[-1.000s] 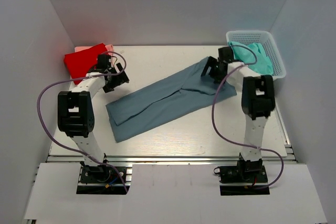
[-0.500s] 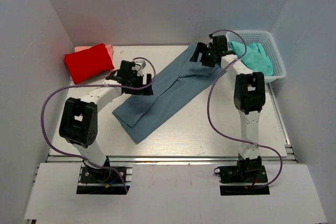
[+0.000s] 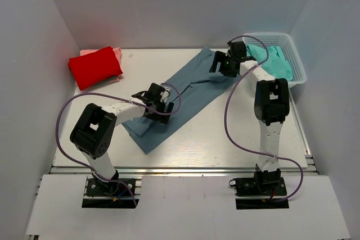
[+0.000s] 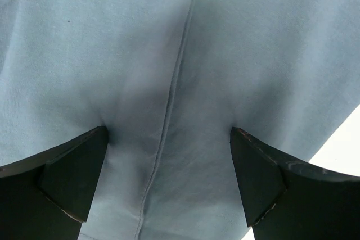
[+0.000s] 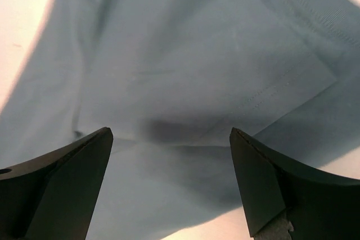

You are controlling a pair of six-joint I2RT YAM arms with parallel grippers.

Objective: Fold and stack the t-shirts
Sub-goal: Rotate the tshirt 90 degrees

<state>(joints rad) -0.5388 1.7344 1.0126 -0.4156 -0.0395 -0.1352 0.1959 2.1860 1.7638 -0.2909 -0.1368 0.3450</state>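
the table (image 3: 236,139) carries a blue-grey shirt (image 3: 194,85) mid-frame, a red shirt (image 3: 94,67) over a pink shirt (image 3: 117,53) upper left, a basket (image 3: 270,36) upper right.

Four t-shirts in all: one dusty blue-grey t-shirt (image 3: 188,89) spread on the bench (image 3: 225,133), one red t-shirt (image 3: 94,67) folded, one pink t-shirt (image 3: 117,53) beneath the red, one teal t-shirt (image 3: 274,61) inside the white mesh basket (image 3: 297,57). One such basket and one bench. Two robot arms, the left arm (image 3: 93,130) and the right arm (image 3: 273,102), with one pair of jaws apiece, plus two purple cables, a left cable (image 3: 57,133) and a right cable (image 3: 227,119).
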